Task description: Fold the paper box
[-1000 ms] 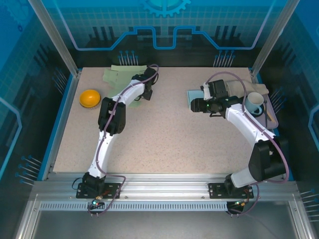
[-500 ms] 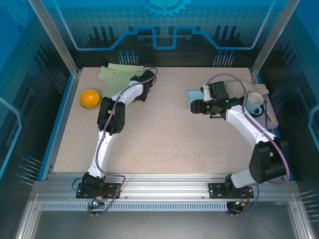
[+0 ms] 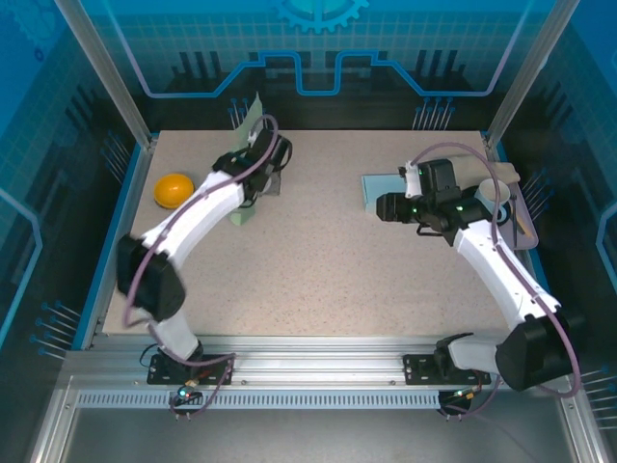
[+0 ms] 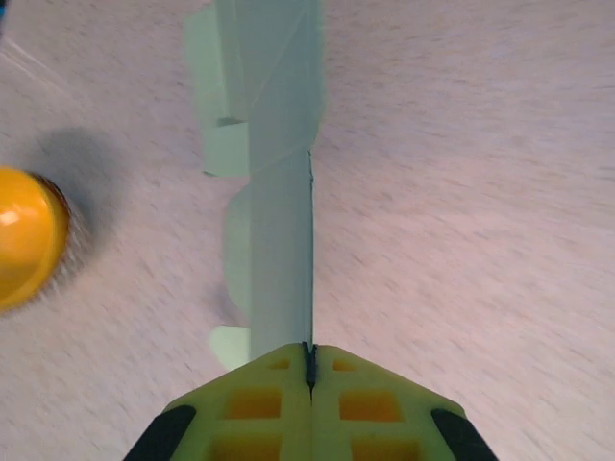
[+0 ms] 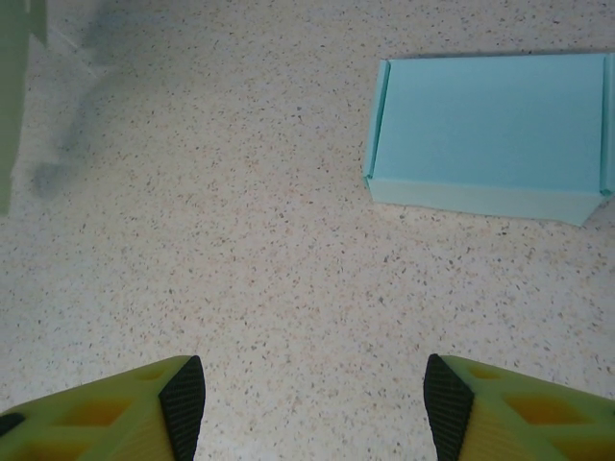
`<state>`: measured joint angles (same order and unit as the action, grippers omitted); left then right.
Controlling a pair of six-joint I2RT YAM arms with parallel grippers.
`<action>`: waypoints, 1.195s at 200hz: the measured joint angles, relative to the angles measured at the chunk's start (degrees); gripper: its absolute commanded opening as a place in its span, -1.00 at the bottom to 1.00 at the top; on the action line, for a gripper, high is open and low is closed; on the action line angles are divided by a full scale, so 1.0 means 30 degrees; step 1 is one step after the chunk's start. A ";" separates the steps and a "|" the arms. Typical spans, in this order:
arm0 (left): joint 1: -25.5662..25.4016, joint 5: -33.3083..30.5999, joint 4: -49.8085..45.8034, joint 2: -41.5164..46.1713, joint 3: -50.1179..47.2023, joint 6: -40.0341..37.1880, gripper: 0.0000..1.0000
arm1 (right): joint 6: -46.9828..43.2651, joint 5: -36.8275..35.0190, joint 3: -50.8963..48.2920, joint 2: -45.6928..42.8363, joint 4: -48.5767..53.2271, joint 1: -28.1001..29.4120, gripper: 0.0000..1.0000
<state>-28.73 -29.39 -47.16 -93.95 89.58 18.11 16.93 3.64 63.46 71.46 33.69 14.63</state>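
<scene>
From above, the left jaws are hidden under their wrist left of centre, toward the back of the surface (image 3: pixel 318 280). The pale green paper box (image 3: pixel 252 114) stands on edge there, partly behind the arm, near an orange bowl (image 3: pixel 174 189). The right arm covers part of a blue box (image 3: pixel 378 183).

Left wrist view — the left jaws are clamped tight on the paper box's edge, its far end blurred and cut off.

Right wrist view — the right jaws stand wide apart over the surface, gripping nothing.
</scene>
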 measured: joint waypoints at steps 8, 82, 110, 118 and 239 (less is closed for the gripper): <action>-0.0765 0.0372 -0.0066 0.1537 -0.1253 0.0903 -1.00 | 0.0000 0.0000 -0.0182 -0.0357 0.0204 0.0007 0.29; -0.7009 0.4371 0.1275 0.4401 -0.9063 0.7861 -0.60 | 0.0007 -0.0036 -0.2229 -0.2521 0.1523 0.0379 0.31; -0.6980 0.6477 0.3745 0.2696 -0.9049 0.9253 -0.14 | -0.0007 -0.0240 -0.2579 -0.2659 0.1800 0.0379 0.32; -0.6980 0.6834 0.4102 0.2149 -0.8765 0.9610 -0.05 | -0.0015 -0.0291 -0.2608 -0.2637 0.1821 0.0379 0.33; 0.5122 1.0389 0.2943 0.6462 -0.9704 0.6462 0.12 | -0.7446 0.3140 0.9653 1.2597 0.2528 0.3322 0.29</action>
<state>-13.37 1.78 -38.33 -74.56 60.47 37.50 -5.41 13.06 92.42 109.25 41.28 24.60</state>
